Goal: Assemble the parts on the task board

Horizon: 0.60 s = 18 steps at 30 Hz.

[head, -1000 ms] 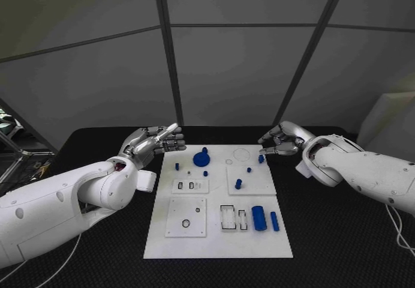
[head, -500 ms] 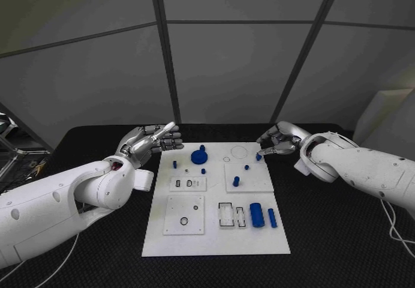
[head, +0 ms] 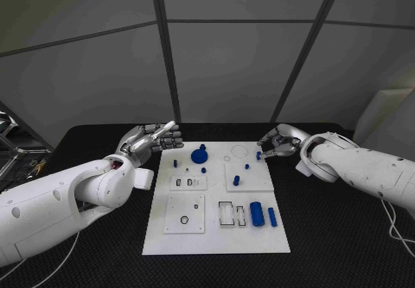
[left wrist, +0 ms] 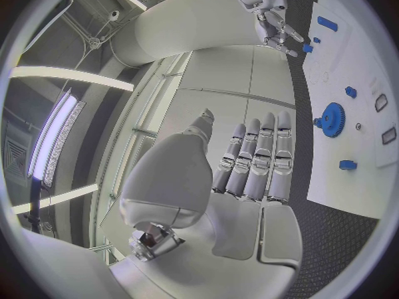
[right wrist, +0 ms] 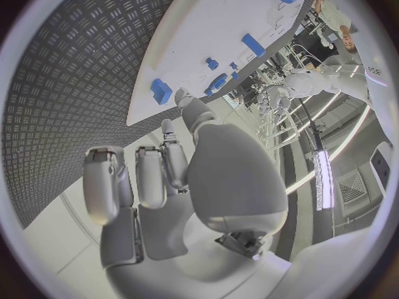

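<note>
Left hand (head: 154, 140) flat, holding nothing, parked beside task board (head: 216, 240); right hand (head: 278, 143) curled empty near small blue peg (head: 258, 156), probably lining up a grab.

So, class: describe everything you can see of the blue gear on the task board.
The blue gear is a round, toothed disc, plastic by its look, with a short blue stub beside its far edge. It lies flat on the far part of the white task board, nearer the left robot hand, which hovers beside the board without touching it. Small blue pegs stand nearby. The left wrist view shows its teeth clearly.
</note>
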Available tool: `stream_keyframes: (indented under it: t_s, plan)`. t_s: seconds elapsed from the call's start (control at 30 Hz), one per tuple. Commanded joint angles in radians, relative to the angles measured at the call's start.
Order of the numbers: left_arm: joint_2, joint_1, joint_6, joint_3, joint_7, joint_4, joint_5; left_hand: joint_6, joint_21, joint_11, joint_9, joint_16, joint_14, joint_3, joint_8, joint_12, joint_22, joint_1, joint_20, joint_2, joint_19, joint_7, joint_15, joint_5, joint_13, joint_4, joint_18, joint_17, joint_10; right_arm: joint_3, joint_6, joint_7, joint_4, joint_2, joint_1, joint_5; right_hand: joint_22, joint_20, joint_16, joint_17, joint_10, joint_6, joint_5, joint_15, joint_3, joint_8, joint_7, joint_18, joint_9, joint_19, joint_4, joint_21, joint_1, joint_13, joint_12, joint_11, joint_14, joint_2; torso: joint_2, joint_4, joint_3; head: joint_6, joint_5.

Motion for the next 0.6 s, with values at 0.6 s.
stream_keyframes:
  t_s: [0.6]
  plan:
    - [0.003, 0.001, 0.012, 0.001, 0.003, -0.001, -0.006, 0.007, 0.002, 0.000, 0.001, -0.003, -0.001, 0.000, -0.008, -0.004, -0.001, 0.000, -0.003, 0.006, 0.005, 0.017, 0.000, -0.004, 0.001, -0.007, -0.012, 0.001, 0.009, 0.001, 0.033, -0.016, -0.040, 0.034, -0.011, -0.033, 0.196, 0.010, 0.016, 0.042, 0.009, 0.010, 0.007, 0.007, 0.003, 0.003, -0.003, 0.001, 0.005, 0.065, -0.002, 0.013, -0.029, 0.038, 0.014, 0.008, 0.059, 0.024, 0.000, -0.0003, 0.0009, -0.003, -0.001]
